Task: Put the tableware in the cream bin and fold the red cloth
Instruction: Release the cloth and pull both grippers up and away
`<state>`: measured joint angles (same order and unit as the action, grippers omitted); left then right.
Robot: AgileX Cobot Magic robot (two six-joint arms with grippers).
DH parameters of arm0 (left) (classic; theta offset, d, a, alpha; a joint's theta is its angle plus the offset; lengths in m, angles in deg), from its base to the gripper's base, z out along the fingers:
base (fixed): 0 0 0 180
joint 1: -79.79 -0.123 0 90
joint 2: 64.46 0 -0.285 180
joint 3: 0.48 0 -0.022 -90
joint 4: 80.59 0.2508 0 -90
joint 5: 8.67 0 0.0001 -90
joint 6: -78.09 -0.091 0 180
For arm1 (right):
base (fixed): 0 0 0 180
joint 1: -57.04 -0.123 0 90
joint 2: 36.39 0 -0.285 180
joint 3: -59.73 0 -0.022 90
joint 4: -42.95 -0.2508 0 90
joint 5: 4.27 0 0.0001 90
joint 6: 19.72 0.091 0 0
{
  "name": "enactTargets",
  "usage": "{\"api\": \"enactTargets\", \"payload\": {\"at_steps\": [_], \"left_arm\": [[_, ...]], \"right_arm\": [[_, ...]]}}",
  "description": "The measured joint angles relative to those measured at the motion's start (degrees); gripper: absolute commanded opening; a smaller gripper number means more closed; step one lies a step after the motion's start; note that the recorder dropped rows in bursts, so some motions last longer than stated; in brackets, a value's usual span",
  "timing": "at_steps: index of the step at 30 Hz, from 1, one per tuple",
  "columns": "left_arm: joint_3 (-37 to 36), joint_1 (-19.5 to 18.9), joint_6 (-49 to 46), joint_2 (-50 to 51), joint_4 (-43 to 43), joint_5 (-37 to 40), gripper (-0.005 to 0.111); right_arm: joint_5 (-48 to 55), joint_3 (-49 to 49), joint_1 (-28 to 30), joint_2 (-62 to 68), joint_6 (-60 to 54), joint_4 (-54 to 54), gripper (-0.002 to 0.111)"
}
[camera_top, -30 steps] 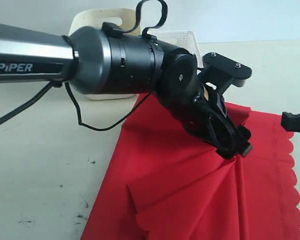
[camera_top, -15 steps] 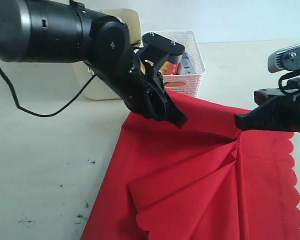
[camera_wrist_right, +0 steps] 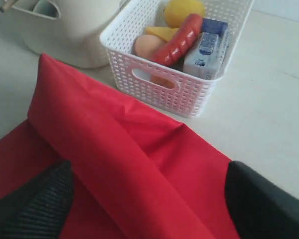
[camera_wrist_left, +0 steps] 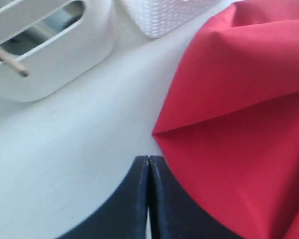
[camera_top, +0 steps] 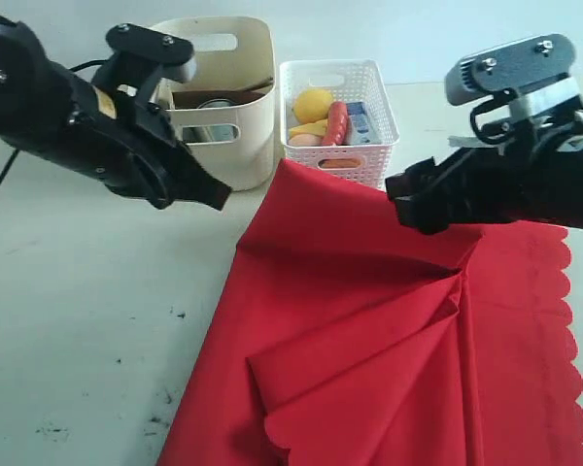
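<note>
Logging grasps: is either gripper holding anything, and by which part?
Nothing is held. Left gripper is shut on nothing beside the red cloth; right gripper is open, its fingers apart over a raised fold.

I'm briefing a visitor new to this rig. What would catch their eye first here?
The big red cloth, creased and part-folded across the near right of the table, dominates. Behind it stand the cream bin and a white lattice basket of food. The left gripper, shut, and the right gripper, open, hover near the cloth's far edge.
</note>
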<state>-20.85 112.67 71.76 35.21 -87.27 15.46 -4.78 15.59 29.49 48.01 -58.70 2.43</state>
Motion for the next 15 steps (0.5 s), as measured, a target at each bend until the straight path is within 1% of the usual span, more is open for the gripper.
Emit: {"api": "enactTargets", "payload": {"at_steps": [5, 7, 8, 9, 10, 12, 14, 15], "left_arm": [[-5.4, -4.9, 0.3, -2.0, 0.0, -1.3, 0.000], [-7.4, -6.7, 0.3, -2.4, 0.0, -1.9, 0.000], [-8.1, -7.3, 0.3, -2.5, 0.0, -2.3, 0.000], [-8.9, -8.0, 0.3, -2.5, 0.0, -2.9, 0.000], [-9.7, -8.6, 0.3, -2.5, 0.2, -3.6, 0.000], [-10.6, -9.5, 0.3, -2.6, 0.2, -5.0, 0.000], [-11.0, -10.1, 0.3, -2.6, 0.2, -6.1, 0.000], [-11.1, -10.4, 0.3, -2.6, 0.2, -6.4, 0.000]], "right_arm": [[0.1, 3.9, 0.3, 8.5, -0.4, 5.4, 0.079], [0.1, 5.0, 1.2, 12.2, -0.6, 6.3, 0.076], [0.1, 5.5, 1.7, 13.9, -0.6, 6.6, 0.070], [0.1, 5.9, 2.3, 15.3, -0.8, 7.0, 0.061], [0.5, 6.4, 2.9, 16.3, -1.0, 7.2, 0.049], [1.9, 7.3, 3.8, 17.2, -1.2, 7.5, 0.022], [4.3, 8.1, 4.0, 17.0, -1.3, 7.8, 0.000], [5.7, 8.5, 4.0, 16.6, -1.3, 8.1, 0.001]]}}
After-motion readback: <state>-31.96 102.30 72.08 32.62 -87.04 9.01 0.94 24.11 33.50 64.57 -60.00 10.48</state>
